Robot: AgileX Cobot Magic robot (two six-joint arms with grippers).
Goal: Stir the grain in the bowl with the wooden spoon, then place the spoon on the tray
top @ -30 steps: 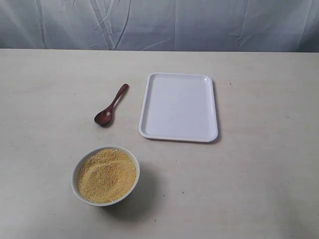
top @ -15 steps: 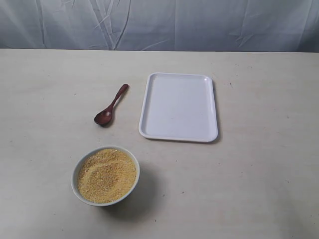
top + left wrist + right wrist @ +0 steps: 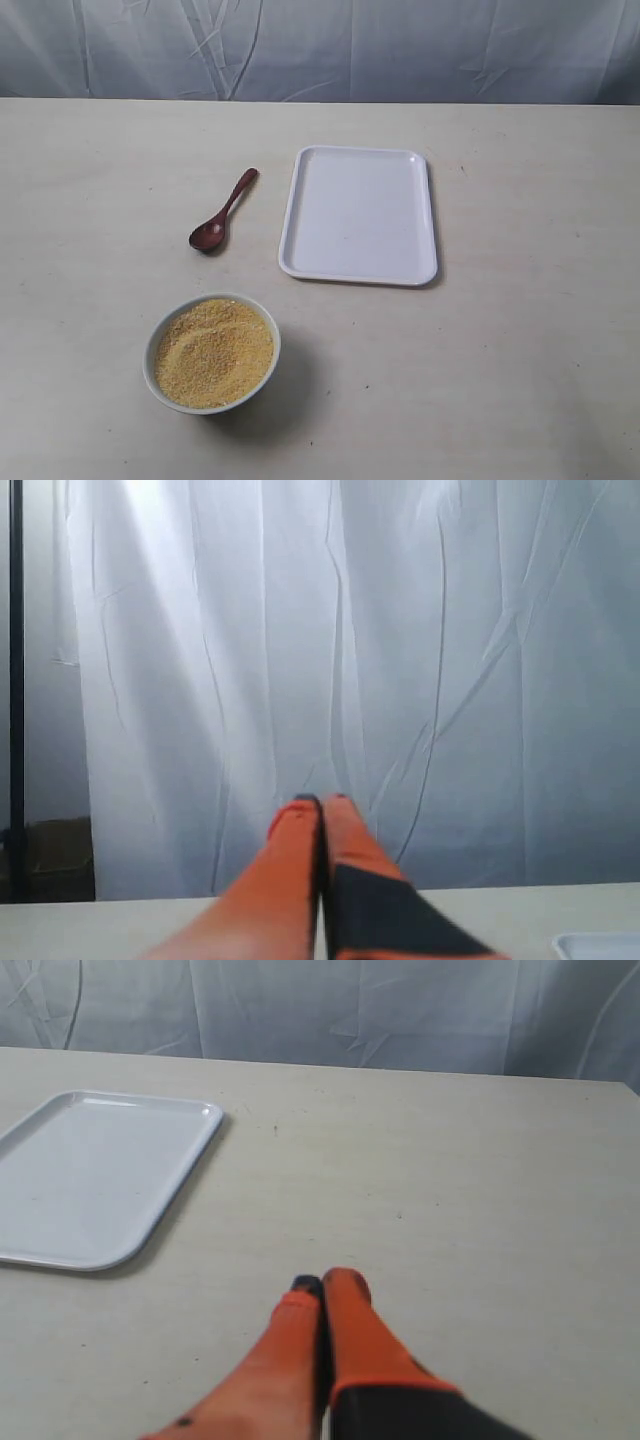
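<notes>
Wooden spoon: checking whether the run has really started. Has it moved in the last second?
No. The wooden spoon lies where it was, just left of the tray, at the same angle to the tray's edge.

table point(image 3: 520, 350): everything stands on it; curtain point(image 3: 400, 50) hangs behind its far edge
tray point(image 3: 360, 215): flat on the table, right of the middle, toward the back
wooden spoon point(image 3: 222, 212): lying just left of the tray, not touching, handle angled back and to the right
bowl point(image 3: 149, 355): front left, before the wooden spoon, well apart from the tray
grain point(image 3: 213, 351): in the bowl
</notes>
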